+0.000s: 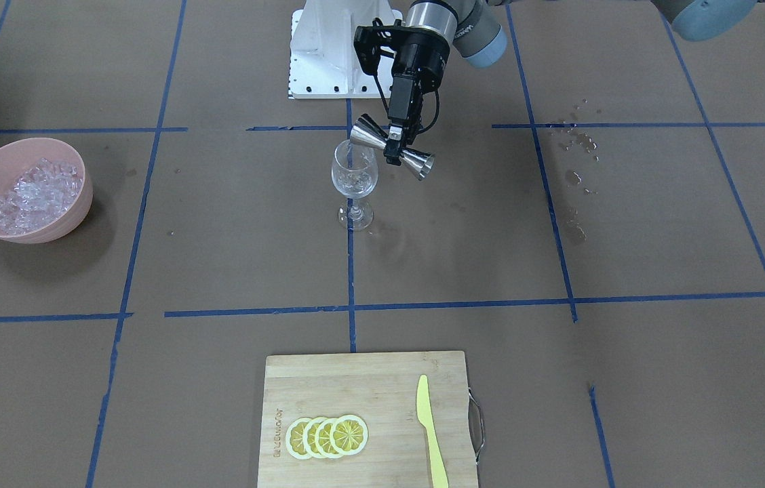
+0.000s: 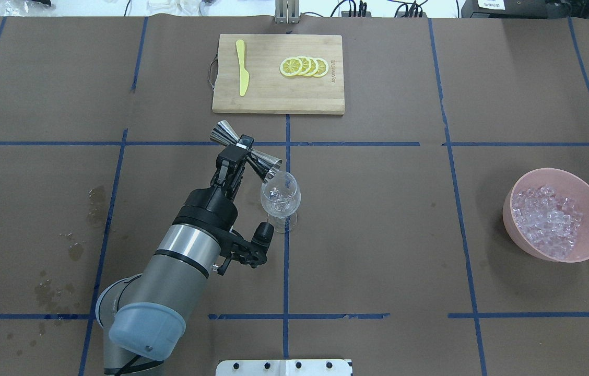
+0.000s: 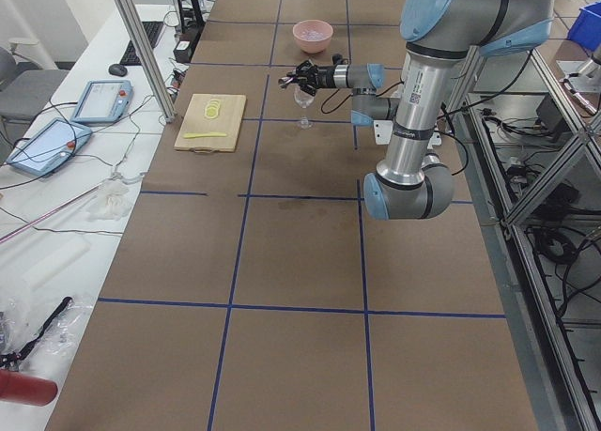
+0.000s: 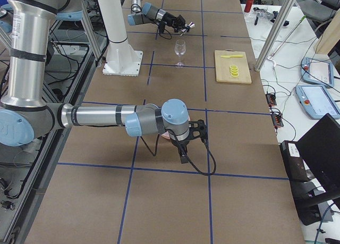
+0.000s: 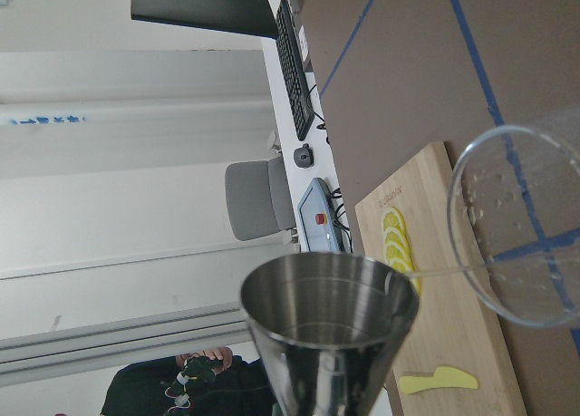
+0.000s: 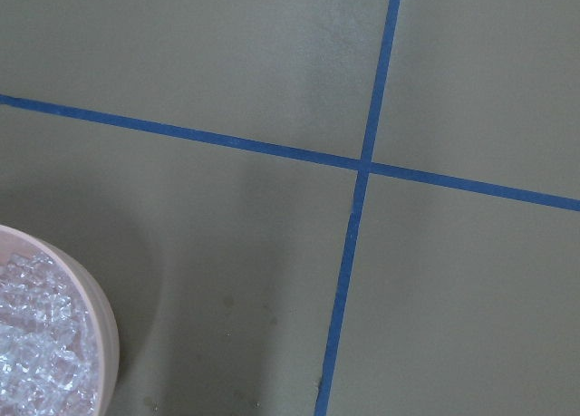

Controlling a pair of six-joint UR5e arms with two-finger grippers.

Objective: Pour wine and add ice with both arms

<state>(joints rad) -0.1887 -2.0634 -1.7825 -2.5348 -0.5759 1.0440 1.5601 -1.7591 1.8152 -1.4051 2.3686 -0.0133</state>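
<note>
Steel jigger (image 2: 267,166) aslant in left gripper (image 2: 244,148)

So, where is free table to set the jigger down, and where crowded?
Bare paper lies between the wine glass and the pink bowl, and between the cutting board and that bowl. Crowded: at the glass, where the left gripper holds the jigger. Wet spots lie on the robot's left.

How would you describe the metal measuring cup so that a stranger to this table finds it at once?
From the wooden cutting board at the far edge of the table, come toward the robot to the clear stemmed glass. Tipped over its rim, clamped at the waist by the left gripper, is the measuring cup: the only shiny steel, hourglass-shaped thing.
</note>
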